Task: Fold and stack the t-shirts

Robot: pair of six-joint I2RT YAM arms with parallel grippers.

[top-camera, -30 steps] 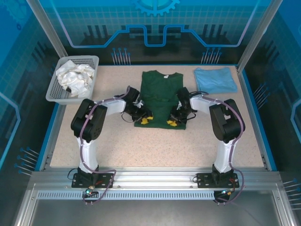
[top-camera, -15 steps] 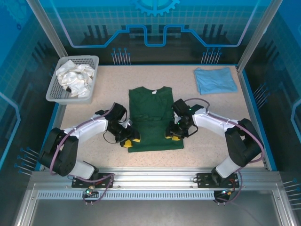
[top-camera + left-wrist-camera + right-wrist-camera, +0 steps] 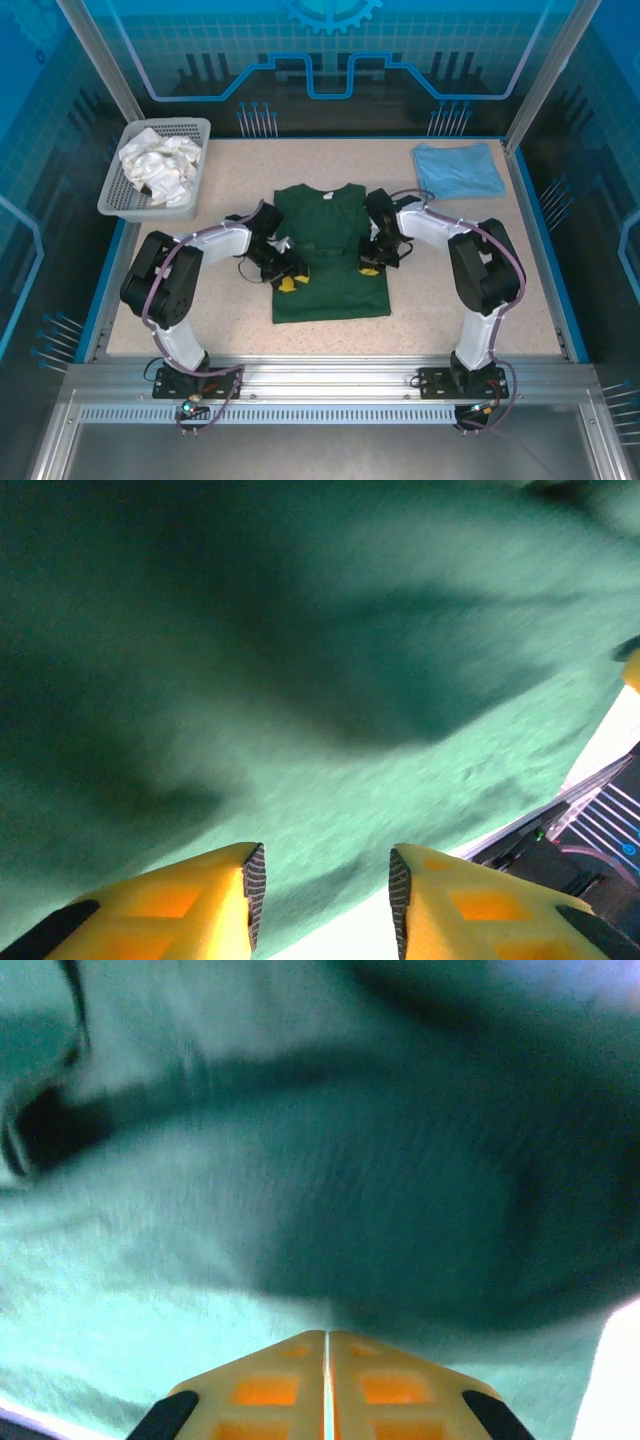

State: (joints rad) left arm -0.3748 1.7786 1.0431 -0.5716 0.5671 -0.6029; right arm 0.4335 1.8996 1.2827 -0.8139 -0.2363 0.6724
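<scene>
Top view: the dark green t-shirt (image 3: 330,270) is lying flat at the middle of the speckled tabletop (image 3: 250,340), collar toward the far edge, with a small white neck label (image 3: 325,196) showing at the neckline. The light blue t-shirt (image 3: 458,170) is lying folded at the far right corner, well apart from the green one. A white mesh basket (image 3: 115,195) holding crumpled white cloth (image 3: 160,165) is sitting at the far left.

The left gripper (image 3: 287,283) is moving just above the green shirt near its left edge and the right gripper (image 3: 368,266) near its right edge.

Left wrist view: the left gripper (image 3: 322,885) is holding its jaws apart, yellow fingers (image 3: 200,900) either side of a clear gap, with green cloth (image 3: 300,680) just beyond them.

Right wrist view: the right gripper (image 3: 326,1345) is keeping its jaws closed tip to tip just above the green cloth (image 3: 380,1220). Whether a fold is pinched between them cannot be told.
</scene>
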